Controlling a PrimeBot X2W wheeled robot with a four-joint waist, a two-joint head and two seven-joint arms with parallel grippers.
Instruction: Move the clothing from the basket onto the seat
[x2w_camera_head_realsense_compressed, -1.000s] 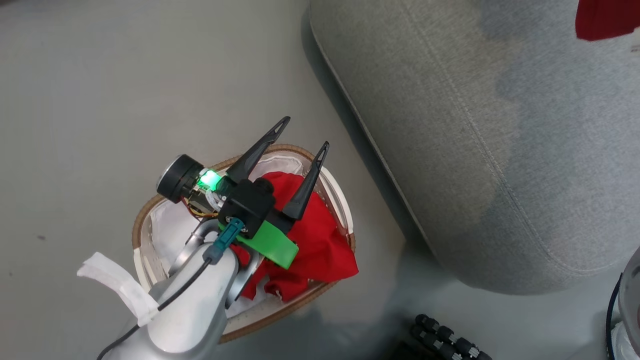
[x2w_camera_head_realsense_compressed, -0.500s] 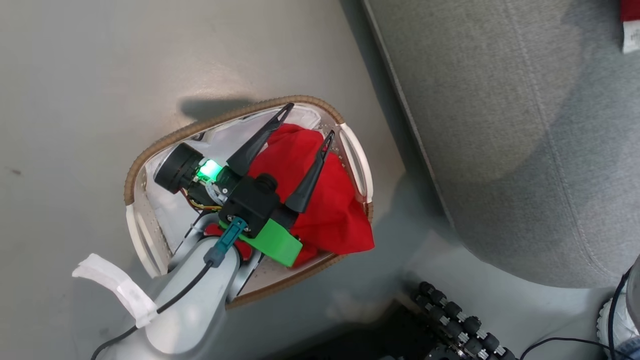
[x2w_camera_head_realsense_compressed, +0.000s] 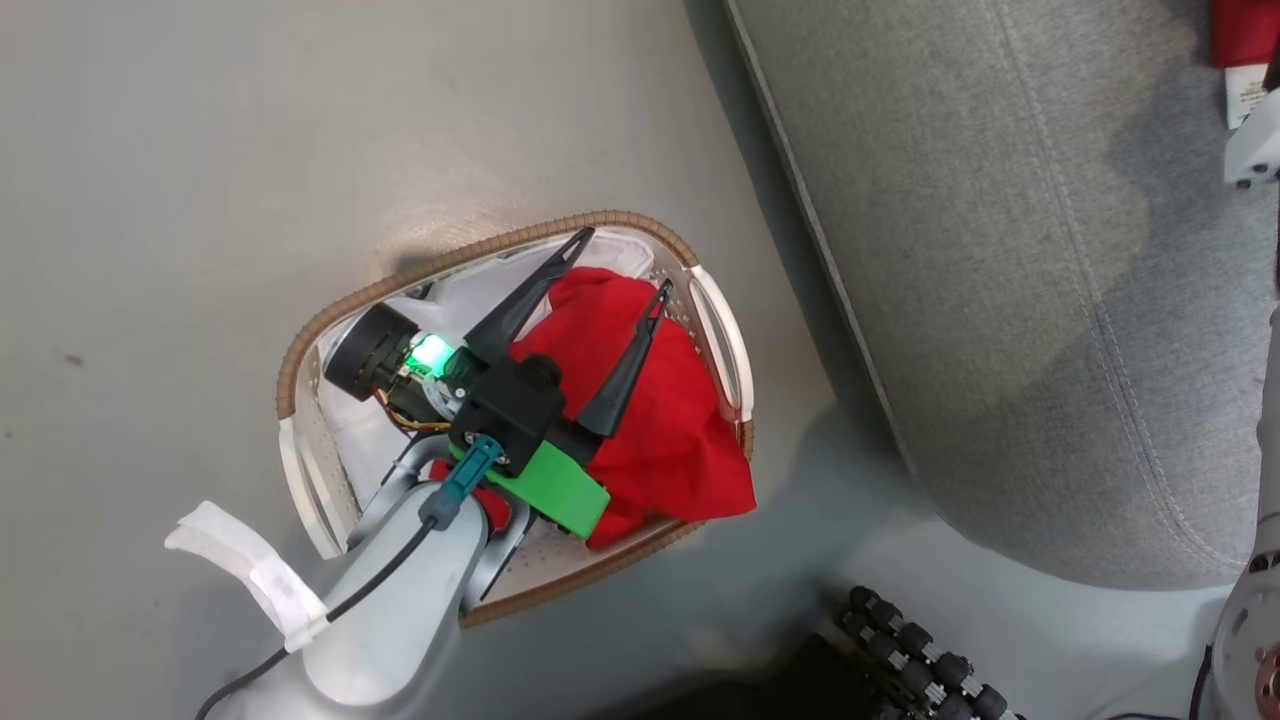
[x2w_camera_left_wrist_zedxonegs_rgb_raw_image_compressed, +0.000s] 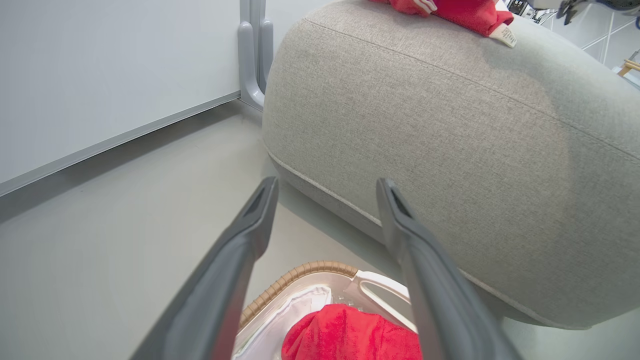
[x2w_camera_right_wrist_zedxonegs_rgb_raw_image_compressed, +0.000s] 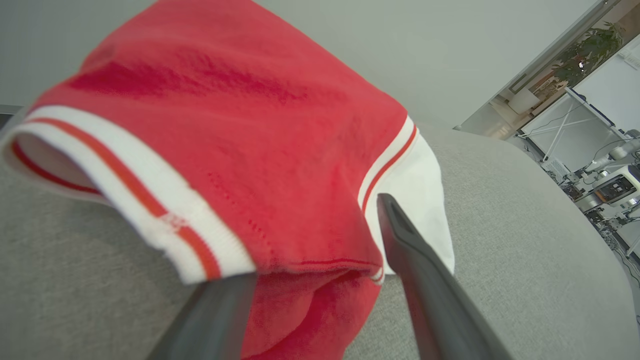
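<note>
Widely parted left tool (x2w_camera_head_realsense_compressed: 625, 258) — over basket (x2w_camera_head_realsense_compressed: 480, 250)

garment (x2w_camera_head_realsense_compressed: 680, 440) in basket (x2w_camera_head_realsense_compressed: 600, 217), second garment (x2w_camera_right_wrist_zedxonegs_rgb_raw_image_compressed: 250, 150) on seat (x2w_camera_head_realsense_compressed: 1000, 250), basket left of seat

One couch seat (x2w_camera_head_realsense_compressed: 1000, 250). One laundry basket (x2w_camera_head_realsense_compressed: 500, 245), just beside the seat. One plain red garment (x2w_camera_head_realsense_compressed: 660, 440) in that basket and one striped-trim red garment (x2w_camera_right_wrist_zedxonegs_rgb_raw_image_compressed: 225, 150) on the seat: two in all.
</note>
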